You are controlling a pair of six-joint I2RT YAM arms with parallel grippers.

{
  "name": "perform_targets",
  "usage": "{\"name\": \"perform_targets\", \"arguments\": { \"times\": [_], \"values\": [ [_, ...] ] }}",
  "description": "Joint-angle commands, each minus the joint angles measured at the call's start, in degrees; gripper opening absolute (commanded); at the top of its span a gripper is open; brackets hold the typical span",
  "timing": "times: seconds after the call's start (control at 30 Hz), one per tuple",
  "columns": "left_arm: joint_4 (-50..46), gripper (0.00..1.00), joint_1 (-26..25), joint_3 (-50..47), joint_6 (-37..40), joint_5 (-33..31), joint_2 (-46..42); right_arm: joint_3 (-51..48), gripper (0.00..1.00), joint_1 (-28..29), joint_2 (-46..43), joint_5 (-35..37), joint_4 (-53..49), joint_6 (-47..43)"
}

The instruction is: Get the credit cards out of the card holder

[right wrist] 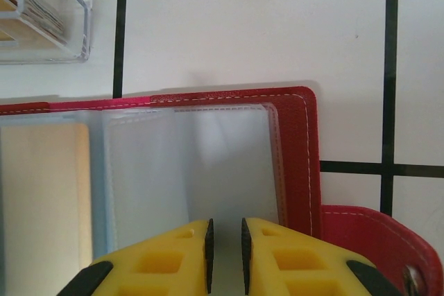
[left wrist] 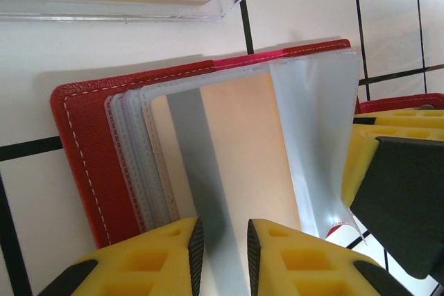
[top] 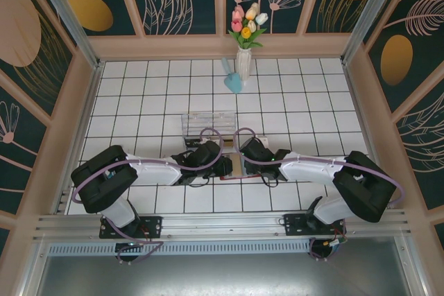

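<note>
Pulling is yet to start: a card [left wrist: 236, 157] is straddled by the narrow left claw [left wrist: 223, 254], a sleeve [right wrist: 187, 171] by the narrow right claw [right wrist: 225, 254], so a straight slide out of the holder [left wrist: 80, 150] is needed.

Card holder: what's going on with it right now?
The red card holder lies open on the tiled table. The left gripper has its jaws nearly closed astride a peach card tucked in the holder. The right gripper straddles a clear sleeve on the other side. Neither actually pinches yet. The card is not yet out.
</note>
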Motion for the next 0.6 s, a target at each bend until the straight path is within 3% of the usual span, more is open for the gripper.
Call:
{"name": "perform_targets", "arguments": {
  "times": [0.0, 0.4, 0.57],
  "values": [
    [-3.37, 0.28, 0.11, 1.66, -0.36, -1.9, -0.42, -1.26, 0.21, 0.03, -0.74, -1.16, 0.66, 0.55],
    [-5.67, 0.29, 0.11, 0.54, -0.66, -4.84, -4.29, -1.57, 0.21, 0.04, -0.53, -1.29, 1.0, 0.77],
    [-5.69, 0.29, 0.11, 1.38, -0.56, -3.5, -1.72, -1.44, 0.21, 0.01, -0.53, -1.35, 1.0, 0.72]
  ]
}}
